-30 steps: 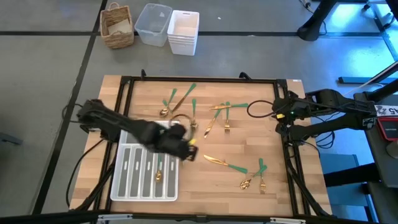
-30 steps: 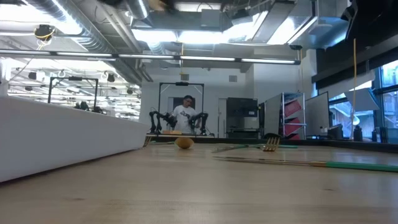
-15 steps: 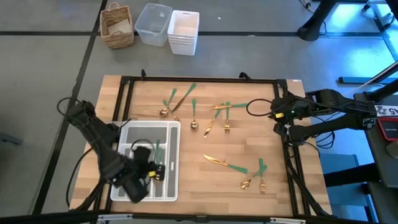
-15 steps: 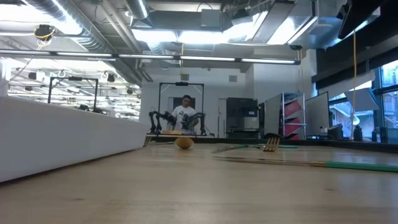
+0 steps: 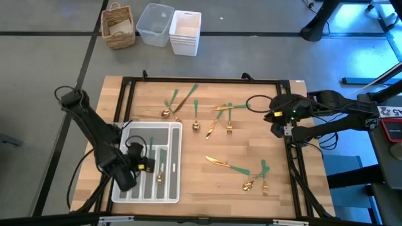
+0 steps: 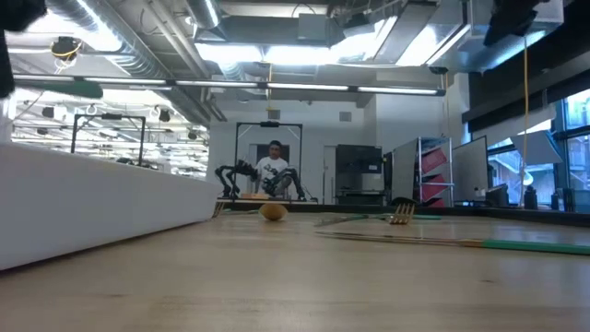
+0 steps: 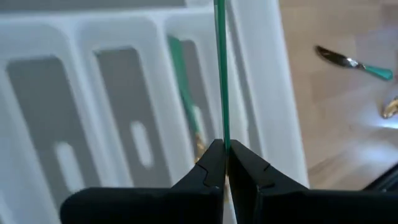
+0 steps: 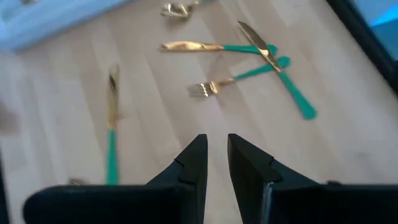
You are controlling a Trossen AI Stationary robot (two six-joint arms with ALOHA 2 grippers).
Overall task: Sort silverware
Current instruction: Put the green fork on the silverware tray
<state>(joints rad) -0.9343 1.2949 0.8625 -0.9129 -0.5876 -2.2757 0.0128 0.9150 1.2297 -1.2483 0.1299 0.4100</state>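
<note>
Silverware (image 7: 219, 68) handle pts straight out from fingers (image 7: 211, 163).

The tray (image 5: 169, 129) lies left of the scattered silverware (image 5: 217, 119) on the table (image 5: 251, 147).

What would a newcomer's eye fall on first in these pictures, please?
Probably the left gripper, shut on a green-handled utensil above the white tray at the table's front left. Next, the gold and green silverware scattered over the wooden table, with the right gripper waiting at its right edge.
</note>
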